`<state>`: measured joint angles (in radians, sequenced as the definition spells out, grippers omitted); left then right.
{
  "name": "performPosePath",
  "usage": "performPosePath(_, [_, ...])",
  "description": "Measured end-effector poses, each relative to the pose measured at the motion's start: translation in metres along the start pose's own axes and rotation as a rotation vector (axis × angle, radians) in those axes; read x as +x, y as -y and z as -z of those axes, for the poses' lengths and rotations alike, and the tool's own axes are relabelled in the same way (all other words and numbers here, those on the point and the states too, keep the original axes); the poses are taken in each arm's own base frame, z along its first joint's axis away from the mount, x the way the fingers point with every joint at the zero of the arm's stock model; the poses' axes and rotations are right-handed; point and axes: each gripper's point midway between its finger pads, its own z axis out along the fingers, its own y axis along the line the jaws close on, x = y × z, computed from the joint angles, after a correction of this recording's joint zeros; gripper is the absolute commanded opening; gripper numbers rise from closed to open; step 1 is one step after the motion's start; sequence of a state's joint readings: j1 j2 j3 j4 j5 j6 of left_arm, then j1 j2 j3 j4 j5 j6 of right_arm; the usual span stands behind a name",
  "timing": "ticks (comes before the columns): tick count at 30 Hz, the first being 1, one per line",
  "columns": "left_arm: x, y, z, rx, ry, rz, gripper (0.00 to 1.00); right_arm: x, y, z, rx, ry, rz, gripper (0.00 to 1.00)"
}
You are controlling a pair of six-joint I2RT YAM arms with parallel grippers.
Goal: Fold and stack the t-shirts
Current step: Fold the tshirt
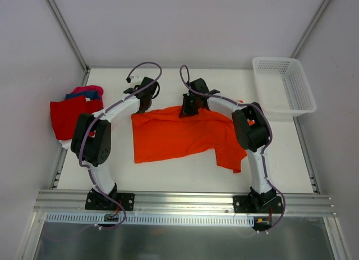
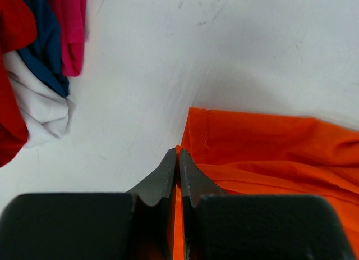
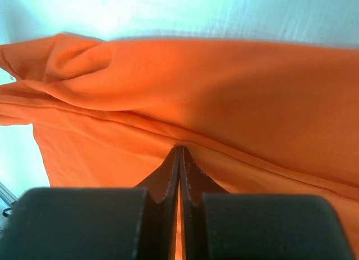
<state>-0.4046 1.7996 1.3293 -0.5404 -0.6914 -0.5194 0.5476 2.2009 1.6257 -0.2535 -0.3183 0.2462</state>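
A bright orange t-shirt [image 1: 179,135] lies spread and wrinkled across the middle of the table. My left gripper [image 1: 143,103] is shut on its far left corner; in the left wrist view orange cloth [image 2: 269,153] shows pinched between the black fingers [image 2: 166,173]. My right gripper [image 1: 189,107] is shut on the shirt's far edge near the middle, and the right wrist view is filled with orange cloth [image 3: 196,91] running into the closed tips [image 3: 180,150]. A heap of other t-shirts [image 1: 73,111], red, blue, pink and white, sits at the left edge.
A white plastic mesh basket [image 1: 283,86] stands at the back right corner. Grey walls and aluminium rails enclose the table. In the left wrist view the heap's red [image 2: 11,74], blue [image 2: 45,41], pink [image 2: 72,30] and white [image 2: 42,108] cloth lies to the left.
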Motion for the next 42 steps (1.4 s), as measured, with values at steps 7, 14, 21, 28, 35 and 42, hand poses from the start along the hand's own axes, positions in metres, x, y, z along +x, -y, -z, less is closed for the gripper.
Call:
performPosePath(7, [-0.03,0.002,-0.012,-0.011,0.019,0.008,0.0,-0.003,-0.001,0.0,0.013,0.006,0.004,0.0])
performPosePath(14, [-0.06,0.014,-0.029,-0.014,0.041,-0.014,0.0,0.005,-0.001,-0.007,0.025,-0.013,0.012,0.01])
performPosePath(21, [-0.082,0.021,-0.026,-0.001,0.078,-0.032,0.0,0.006,-0.002,-0.007,0.025,-0.015,0.014,0.0])
performPosePath(28, [-0.109,0.022,-0.016,0.009,0.137,-0.024,0.0,0.006,-0.002,-0.007,0.025,-0.014,0.014,0.0])
performPosePath(35, [-0.101,0.018,-0.022,-0.014,0.133,-0.048,0.0,0.007,0.0,-0.008,0.027,-0.011,0.015,0.01])
performPosePath(42, [-0.032,-0.008,-0.034,-0.081,0.024,-0.102,0.0,0.01,0.002,-0.005,0.034,-0.003,0.017,0.0])
